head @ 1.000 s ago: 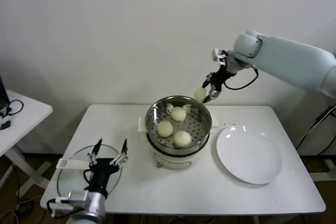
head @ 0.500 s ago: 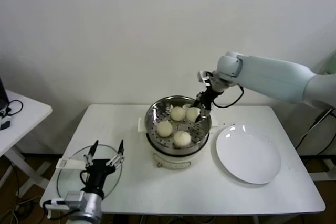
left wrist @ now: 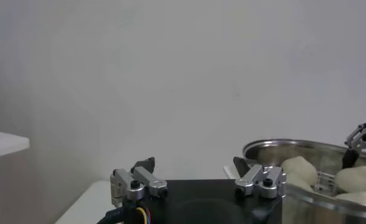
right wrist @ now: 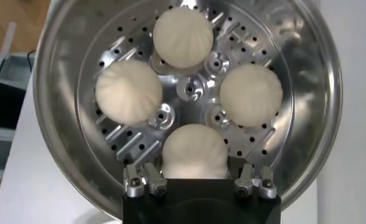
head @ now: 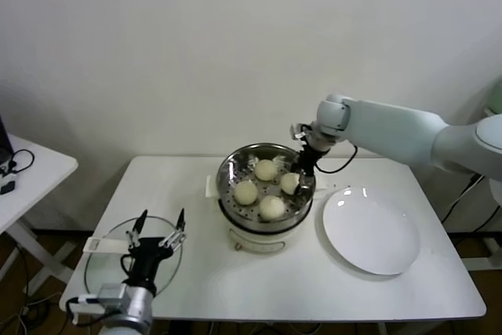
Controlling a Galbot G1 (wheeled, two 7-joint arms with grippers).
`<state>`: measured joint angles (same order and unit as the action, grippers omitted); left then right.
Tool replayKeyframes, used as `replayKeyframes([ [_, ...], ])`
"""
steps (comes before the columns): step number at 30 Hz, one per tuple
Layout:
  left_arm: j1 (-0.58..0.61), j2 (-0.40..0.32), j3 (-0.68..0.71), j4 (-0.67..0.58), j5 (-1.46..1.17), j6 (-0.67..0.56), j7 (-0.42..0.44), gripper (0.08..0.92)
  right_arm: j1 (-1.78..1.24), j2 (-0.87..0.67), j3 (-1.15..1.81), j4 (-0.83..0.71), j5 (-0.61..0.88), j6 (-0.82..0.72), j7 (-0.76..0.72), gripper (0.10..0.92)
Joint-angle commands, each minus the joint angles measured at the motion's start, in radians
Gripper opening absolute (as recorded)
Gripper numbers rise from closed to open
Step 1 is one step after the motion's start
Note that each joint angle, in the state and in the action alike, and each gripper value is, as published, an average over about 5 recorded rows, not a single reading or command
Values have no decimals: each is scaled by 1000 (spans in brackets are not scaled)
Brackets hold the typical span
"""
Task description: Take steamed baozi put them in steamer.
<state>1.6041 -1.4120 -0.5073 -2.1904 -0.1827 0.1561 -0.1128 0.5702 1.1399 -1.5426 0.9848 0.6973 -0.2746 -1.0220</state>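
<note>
Four cream-white baozi lie in the shiny steel steamer [head: 227, 164] on its white cooker base. Three rest loose on the perforated floor [head: 266, 169] [head: 246, 192] [head: 272, 207]. My right gripper [head: 296, 175] reaches down inside the basket's far right side, shut on the fourth baozi [head: 289, 184], which is low at the floor. In the right wrist view this baozi [right wrist: 194, 149] sits between my fingers, with the other three beyond it in the steamer [right wrist: 55, 73]. My left gripper [head: 161, 223] is open and empty, pointing forward at the table's front left, and shows in its own wrist view [left wrist: 194, 164].
A flat glass lid [head: 106, 260] lies under my left gripper near the table's front-left edge. A white round plate [head: 370, 231] lies right of the steamer. A second white table [head: 31, 166] stands at the far left.
My right gripper has carried the fourth baozi from above the steamer's far rim down into the basket. The left arm has barely moved.
</note>
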Motion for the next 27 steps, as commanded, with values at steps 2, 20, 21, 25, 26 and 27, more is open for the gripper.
replayKeyframes([
  [2,-10,1,6,3,-2,5,-2,823,-33,14,11,-37,-44,1,-1,704],
  [20,-11,1,7,1,-4,6,-2,823,18,27,23,-36,16,12,-38,822],
  [21,-12,1,7,1,-4,7,-2,823,27,24,22,-31,29,14,-41,822],
  [25,-16,-1,13,0,-2,10,-5,823,64,6,14,0,83,22,-42,823],
  [26,-18,-2,16,0,-1,11,-6,823,73,-3,13,11,93,25,-38,823],
  [27,-19,-3,18,0,0,11,-6,823,81,-15,15,25,101,28,-31,823],
])
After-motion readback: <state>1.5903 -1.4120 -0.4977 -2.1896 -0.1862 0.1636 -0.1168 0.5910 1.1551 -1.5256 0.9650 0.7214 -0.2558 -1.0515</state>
